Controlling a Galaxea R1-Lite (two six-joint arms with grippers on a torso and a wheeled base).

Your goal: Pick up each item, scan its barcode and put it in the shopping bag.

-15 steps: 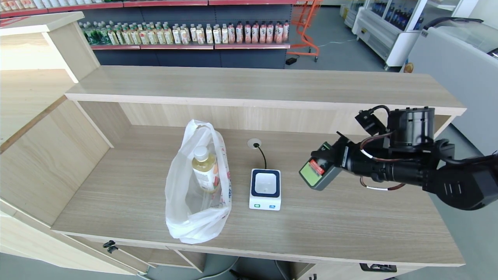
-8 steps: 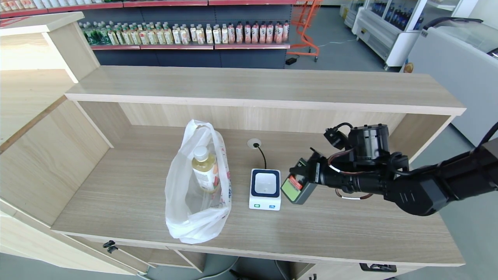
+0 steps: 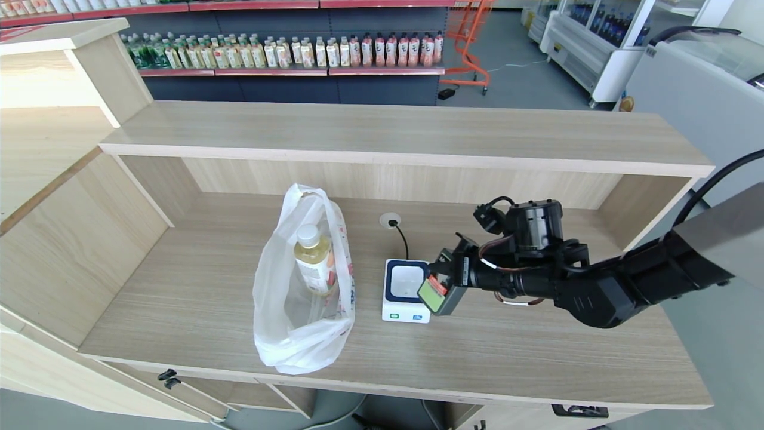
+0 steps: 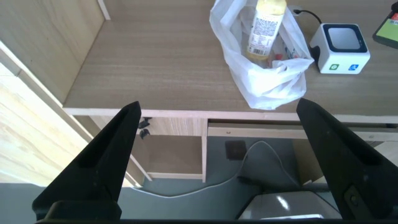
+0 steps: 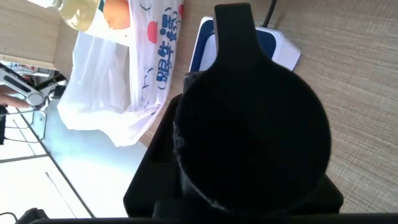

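Wood worktop: pale, with a raised ledge on the far side; it carries the scanner, which is the reference for all places here.
Shopping bag: thin white plastic, standing with its mouth open just beside the scanner, on the robot's left side of it.
Right claw: it comes from the scanner's right side and is clamped on the box, low over the worktop.
Left claw: the two dark fingers are wide apart with nothing between them; it hangs off the near edge of the worktop, well apart from the scanner and more on the bag's side.
Bottle: yellowish drink with a white cap, upright inside the bag, left of the scanner.
Scanner: white body, dark blue frame around the window, which faces up.
Box: grey sides, green face with a red mark, tilted; in the head view it overlaps the scanner's right edge, and I cannot tell if it touches.
Cable: black, from the scanner's far side to a round hole in the worktop.
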